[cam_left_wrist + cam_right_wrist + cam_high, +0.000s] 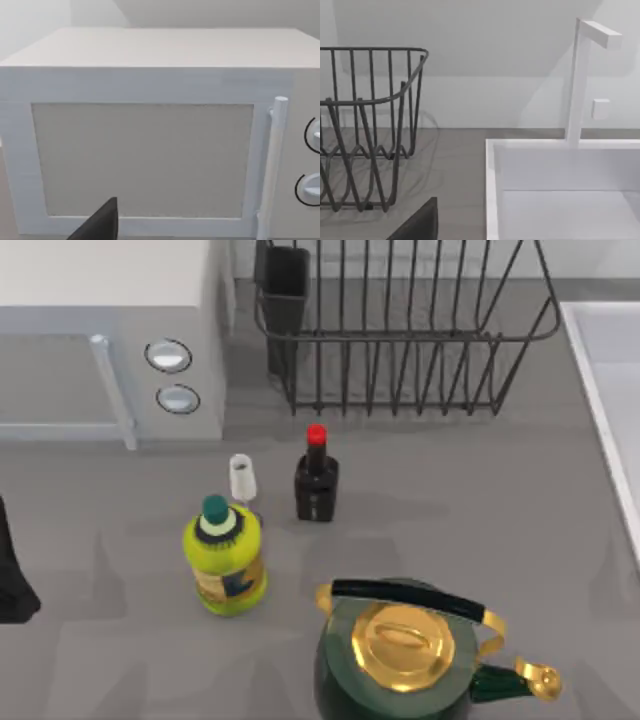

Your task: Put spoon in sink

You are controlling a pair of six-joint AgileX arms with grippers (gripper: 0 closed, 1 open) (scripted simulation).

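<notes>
sink sits at the right edge of the top view, pale basin w/ raised rim, partly cut off; white faucet stands at its back rim. spoon: can't pick it out anywhere. left arm parked at far left edge; can't tell gripper state for either arm. black dish rack upper centre, microwave upper left. yellow bottle, small dark bottle w/ red cap mid-frame, green-gold kettle at bottom centre.

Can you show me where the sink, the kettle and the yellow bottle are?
sink point(492, 150), right wrist view, near rim corner.
kettle point(403, 637), top view, gold lid.
yellow bottle point(226, 562), top view, its side.
</notes>
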